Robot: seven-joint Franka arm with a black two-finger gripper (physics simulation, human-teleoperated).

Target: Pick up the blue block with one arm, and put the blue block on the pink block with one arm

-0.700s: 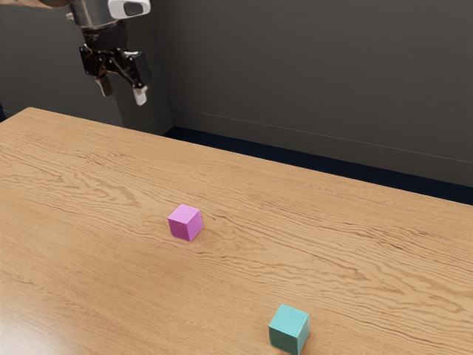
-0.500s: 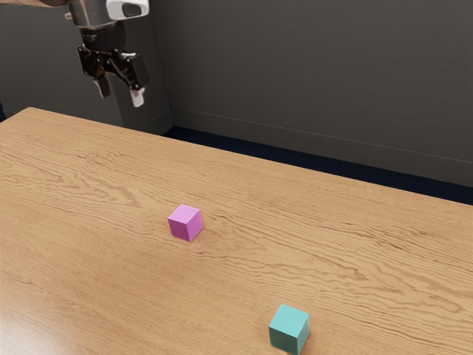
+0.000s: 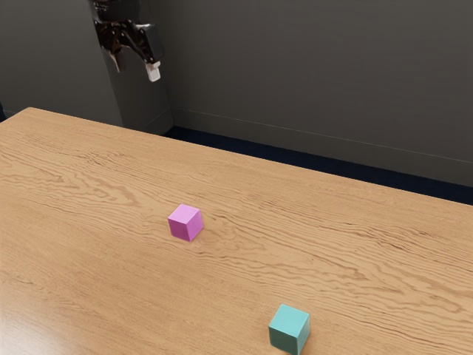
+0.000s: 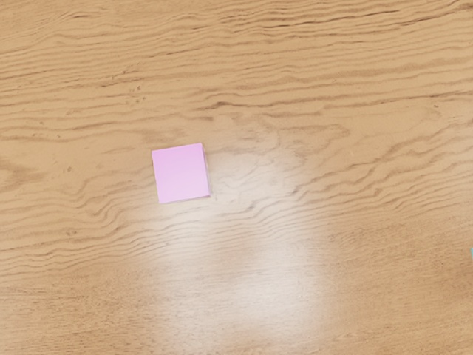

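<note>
The blue block (image 3: 289, 328), teal in colour, rests on the wooden table near its front edge. The pink block (image 3: 185, 222) sits farther back and toward the exterior view's left, well apart from it. My gripper (image 3: 134, 63) hangs high above the table's far left part, far from both blocks, its fingers spread open with nothing between them. From the wrist view, the pink block (image 4: 180, 173) appears from straight above on bare wood.
The wooden table (image 3: 355, 244) stretches wide around both blocks. A dark wall and a dark floor strip (image 3: 318, 159) run behind the table's back edge.
My gripper has risen and shifted toward the exterior view's right, still open. Neither block has moved.
</note>
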